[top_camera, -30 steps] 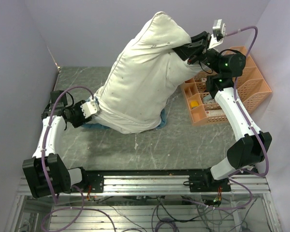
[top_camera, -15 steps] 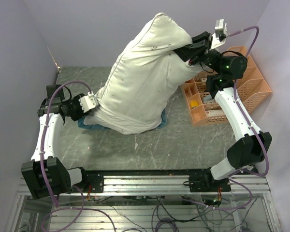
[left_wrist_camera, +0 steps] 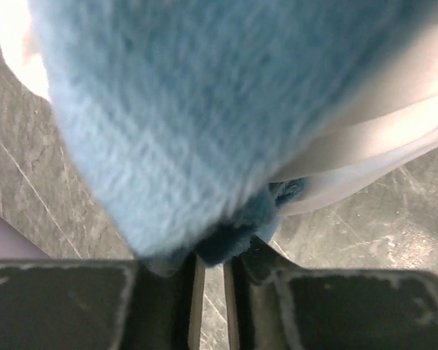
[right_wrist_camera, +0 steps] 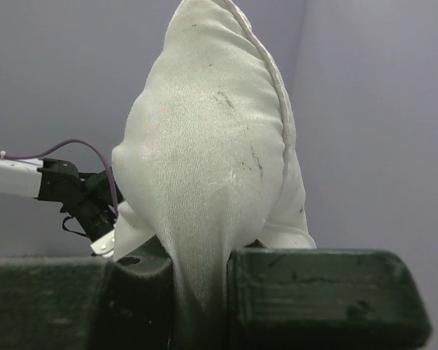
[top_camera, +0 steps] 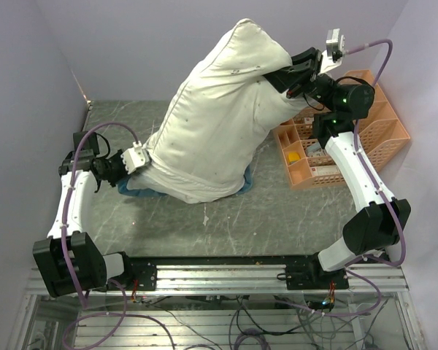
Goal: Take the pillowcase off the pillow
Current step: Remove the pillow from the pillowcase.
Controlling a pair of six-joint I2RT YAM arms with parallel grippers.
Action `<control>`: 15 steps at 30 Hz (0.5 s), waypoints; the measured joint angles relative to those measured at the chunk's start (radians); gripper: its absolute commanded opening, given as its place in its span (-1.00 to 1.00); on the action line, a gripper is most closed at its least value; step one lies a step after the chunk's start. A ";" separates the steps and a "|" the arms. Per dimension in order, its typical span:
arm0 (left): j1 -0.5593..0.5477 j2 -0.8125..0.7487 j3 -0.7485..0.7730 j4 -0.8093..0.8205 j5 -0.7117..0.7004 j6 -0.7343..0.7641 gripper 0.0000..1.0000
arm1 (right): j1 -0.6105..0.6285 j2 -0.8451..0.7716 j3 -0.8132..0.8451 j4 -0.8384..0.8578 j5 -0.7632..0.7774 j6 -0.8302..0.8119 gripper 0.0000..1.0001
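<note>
Though aslant, pillow [right_wrist_camera: 212,146] in right pincer [right_wrist_camera: 198,292]

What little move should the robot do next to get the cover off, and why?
Probably pull the left gripper back, away from the pillow. Its jaws pinch the teal edge of the pillowcase low down, and the right gripper holds the pillow lifted, so a tug should slide the pillowcase off.

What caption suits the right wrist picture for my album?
The right end effector clamped on a fold of the off-white pillow, held up before a grey wall.
</note>
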 measured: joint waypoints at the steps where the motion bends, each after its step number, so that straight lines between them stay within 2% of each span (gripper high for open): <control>1: 0.005 0.003 0.000 0.006 0.002 -0.002 -0.65 | -0.003 0.000 -0.002 0.005 0.000 0.008 -1.00; 6: 0.016 0.004 -0.027 0.030 0.004 0.014 -0.85 | -0.020 0.000 -0.005 0.028 -0.016 0.042 -1.00; 11: 0.031 -0.005 -0.071 0.047 0.002 0.037 -0.86 | -0.042 0.001 -0.003 0.033 -0.023 0.070 -1.00; 15: 0.049 -0.031 -0.079 0.053 -0.004 0.058 -0.86 | -0.110 0.004 -0.001 0.043 -0.007 0.113 -1.00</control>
